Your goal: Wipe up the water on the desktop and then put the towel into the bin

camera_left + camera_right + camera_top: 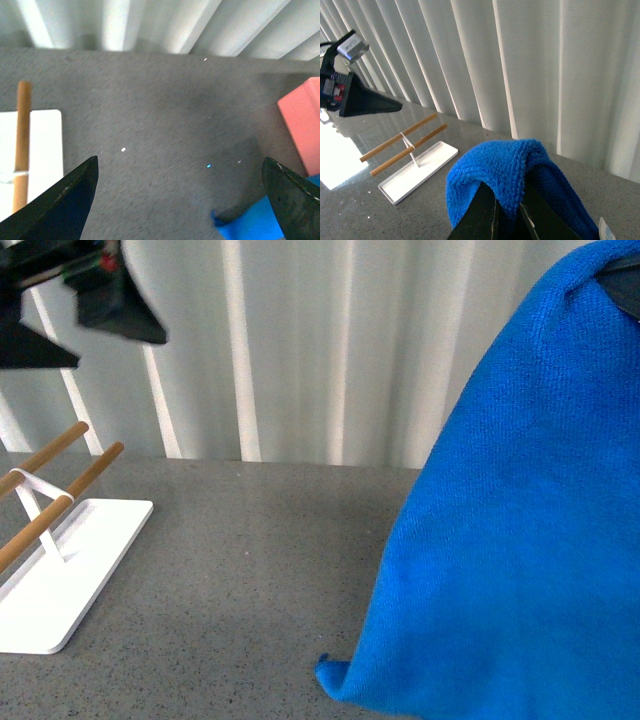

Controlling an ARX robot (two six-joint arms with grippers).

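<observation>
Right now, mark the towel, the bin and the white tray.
towel (520, 540), front view, middle of the hanging cloth.
bin (304, 124), left wrist view, visible pink face.
white tray (90, 550), front view, bare flat base.

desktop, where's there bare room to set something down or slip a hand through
The widest bare patch of desktop is the middle stretch, bordered by the white tray on the left and the hanging towel on the right. The right side is crowded: the towel drapes from the right tool, and the bin sits close by it.
</observation>
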